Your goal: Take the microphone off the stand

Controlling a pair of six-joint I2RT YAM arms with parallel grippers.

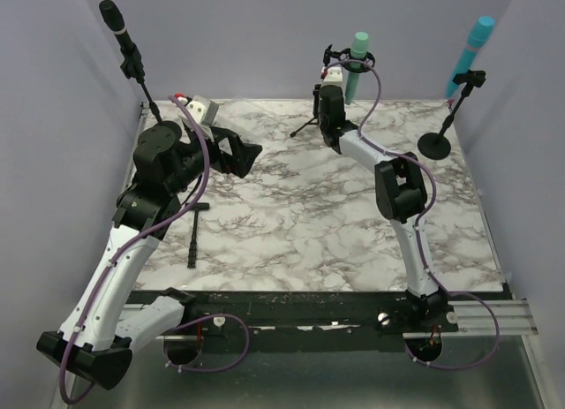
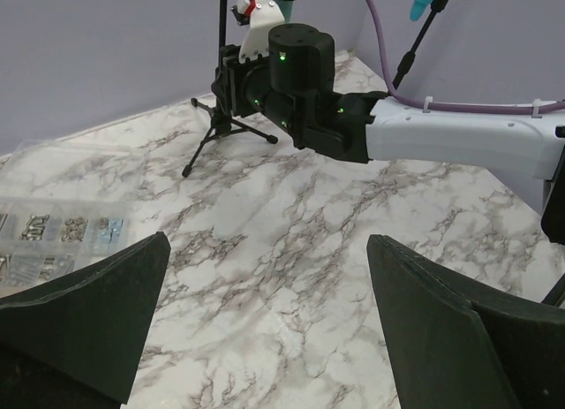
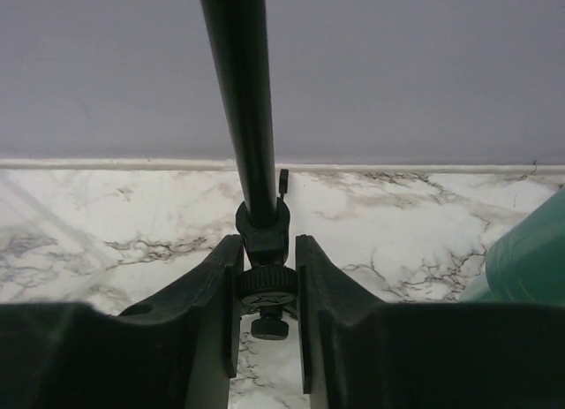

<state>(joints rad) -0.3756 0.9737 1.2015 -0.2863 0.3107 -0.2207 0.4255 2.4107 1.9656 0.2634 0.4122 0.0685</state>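
The right gripper (image 3: 267, 250) is clamped on the stand (image 3: 252, 117), its two fingers pressed to either side of the collar low on the pole; above the fingers the pole runs up and out of the wrist view; below them a small knob shows against the table (image 1: 291, 223). The green microphone (image 1: 358, 51) sits in the clip at the top of that stand, above the clamped fingers and a little to their right; it is not yet out. The left gripper (image 2: 267, 250) hangs released, fingers spread wide and holding nothing, well apart from the stand and facing it across the marble.

The step in hand looks like bracing the stand, so the removal itself has not begun; the next move probably calls for the free gripper to cross over, rise above the clamped one, close on the microphone's body and draw it out along its own axis; a sideways pull could tip the tripod legs.
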